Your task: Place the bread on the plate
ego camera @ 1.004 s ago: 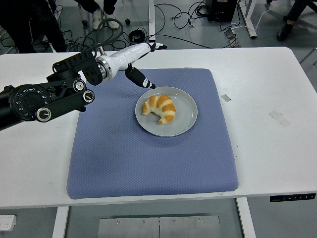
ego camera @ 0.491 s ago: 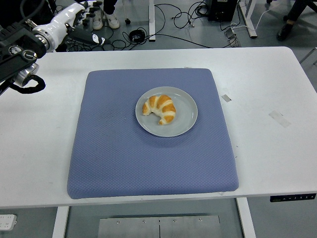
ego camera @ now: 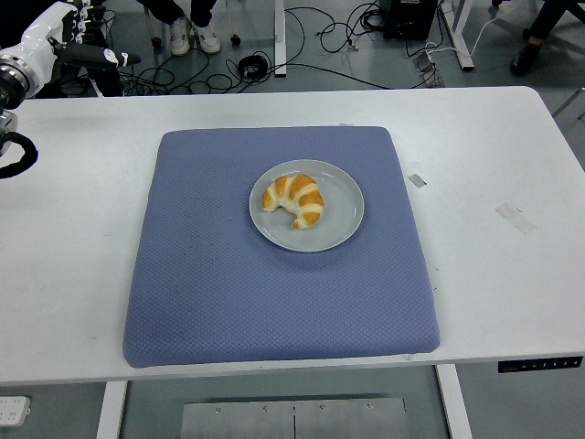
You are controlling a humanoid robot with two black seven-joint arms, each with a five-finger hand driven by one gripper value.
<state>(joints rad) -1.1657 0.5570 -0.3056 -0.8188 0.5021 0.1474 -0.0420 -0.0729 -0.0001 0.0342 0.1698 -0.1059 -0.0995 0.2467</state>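
One croissant [ego camera: 294,200] lies on the grey plate [ego camera: 340,226], left of centre, its horns pointing toward the near left. Head view only. Plate sits on the blue mat [ego camera: 228,293], toward the far half, well inside the mat's edges; mat lies on the white table [ego camera: 494,274].

Left hand [ego camera: 57,35] is at the far-left corner of the frame, above the table's far edge, well apart from plate and bread. It holds nothing; white palm shell visible, dark fingers extended outward, so released. Right hand: not in the frame.

Judgement: bread rests wholly within the plate rim, nothing overhanging, so the placing looks complete. Step in hand reads as clearing the arm. To do that well: keep the hand high and away from the mat so no finger or forearm catches the plate rim or drags the cloth; park it outside the work area without sweeping across the plate.

Two bits of tape [ego camera: 516,218] on bare tabletop, right side, irrelevant.
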